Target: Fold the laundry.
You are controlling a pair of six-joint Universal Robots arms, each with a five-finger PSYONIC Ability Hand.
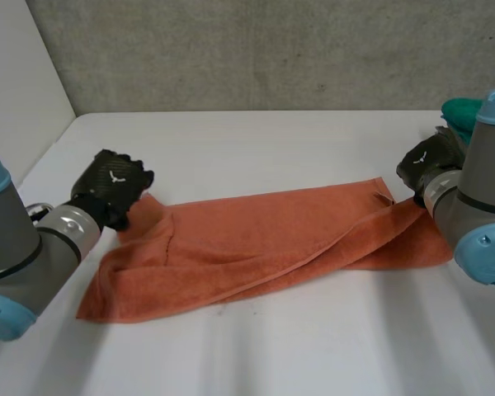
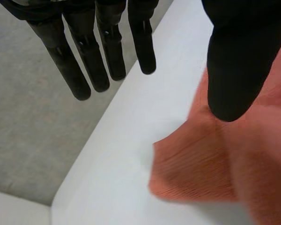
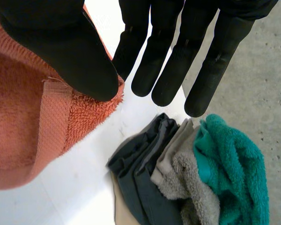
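Orange towel [image 1: 256, 239] is lying stretched across the white table [image 1: 272, 346], partly doubled over lengthwise. Left hand [image 1: 111, 186] is sitting at its far left corner, fingers [image 2: 84, 61] straight and held well apart from the thumb, gripping nothing. Right hand [image 1: 425, 165] is sitting over the far right corner; can't tell whether it's gripping the cloth. Pile of folded cloths [image 3: 178, 187] (dark grey, light grey, teal) is lying just beyond the right hand.

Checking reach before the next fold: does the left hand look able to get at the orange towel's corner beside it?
Probably yes. The left hand is open, and a corner of the orange towel lies on the bare table by its thumb, with nothing between.
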